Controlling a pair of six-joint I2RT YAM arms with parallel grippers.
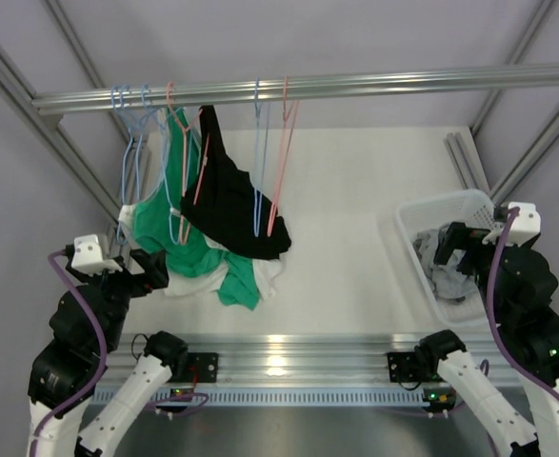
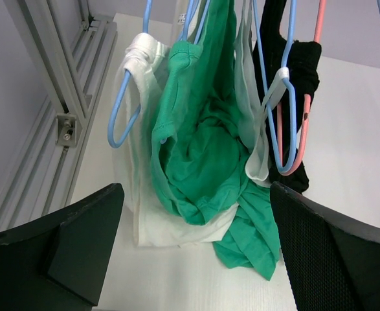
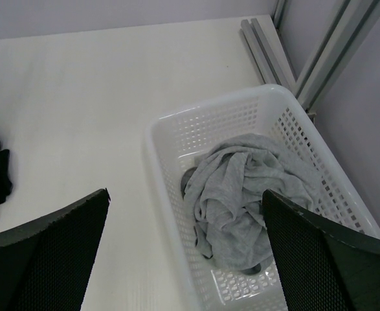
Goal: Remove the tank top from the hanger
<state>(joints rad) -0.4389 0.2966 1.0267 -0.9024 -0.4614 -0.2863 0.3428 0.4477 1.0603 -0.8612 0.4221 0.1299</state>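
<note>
While both claws are spread wide and holding nothing, you've got the L claw [image 1: 150, 269] raised over the near-left of the counter [image 1: 355, 190], facing the clothes bunched under the rail [image 1: 308, 88]. The green top [image 2: 202, 149] hangs right in front of it, strap up among the blue hangers [image 2: 122, 116], bottom end heaped on the counter. The white top [image 2: 141, 58] sits just left of and behind the green one, its strap over a blue hanger. The black top [image 2: 303, 65] hangs to the right, w/ a pink hanger [image 2: 306, 123] against it. The R claw [image 1: 455, 249] is over the basket [image 3: 170, 168] at far right, grey cloth [image 3: 241, 188] inside, well apart from the tops.
</note>
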